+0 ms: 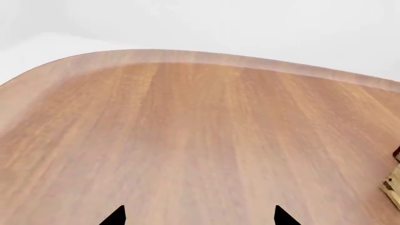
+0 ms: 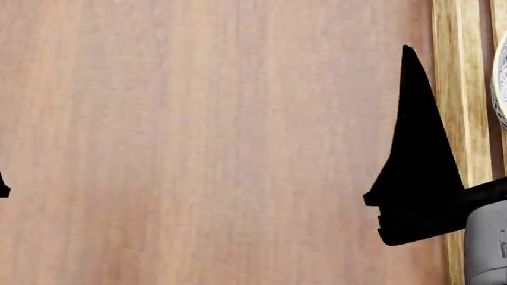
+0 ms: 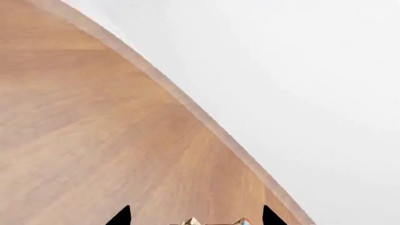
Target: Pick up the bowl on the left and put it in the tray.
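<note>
Grippers are hanging spread and empty over the brown wooden table (image 2: 206, 142); beyond the right gripper (image 2: 420, 148), a pale wooden tray (image 2: 459, 89) is holding a patterned white bowl's (image 2: 500, 83) edge. Check placement before reaching.

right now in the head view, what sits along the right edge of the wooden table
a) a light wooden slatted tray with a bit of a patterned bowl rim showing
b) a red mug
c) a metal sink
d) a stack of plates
a: pale wooden slats of the tray run down the right side of the table, and a curved patterned bowl rim shows at the frame's edge.
</note>
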